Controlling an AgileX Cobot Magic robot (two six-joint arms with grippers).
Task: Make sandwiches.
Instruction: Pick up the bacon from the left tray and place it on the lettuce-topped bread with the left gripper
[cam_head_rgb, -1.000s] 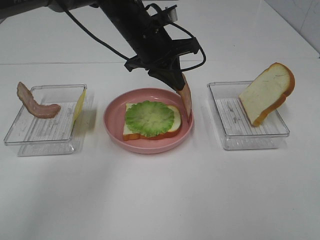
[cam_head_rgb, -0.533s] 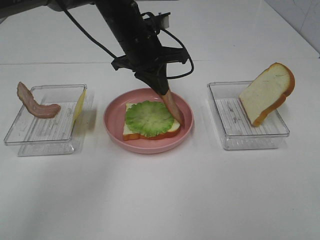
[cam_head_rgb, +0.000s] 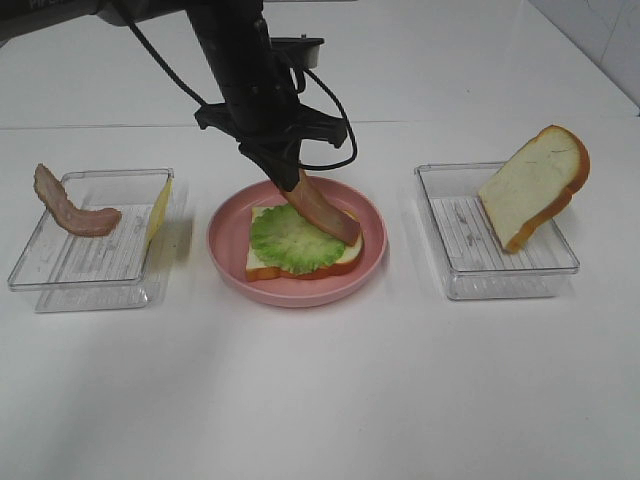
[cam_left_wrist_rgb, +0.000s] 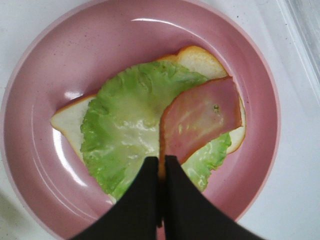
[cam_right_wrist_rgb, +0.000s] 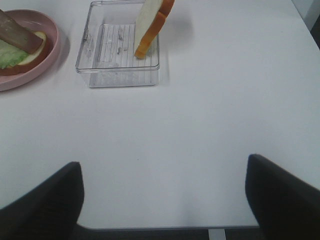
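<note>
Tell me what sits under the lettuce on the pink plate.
A bread slice lies under the lettuce, its edges showing around the leaf, on the pink plate. Whether anything lies between bread and lettuce is covered.

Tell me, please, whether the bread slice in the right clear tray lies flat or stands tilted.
Tilted: the bread slice leans on edge, its lower crust in the clear tray, top raised.
</note>
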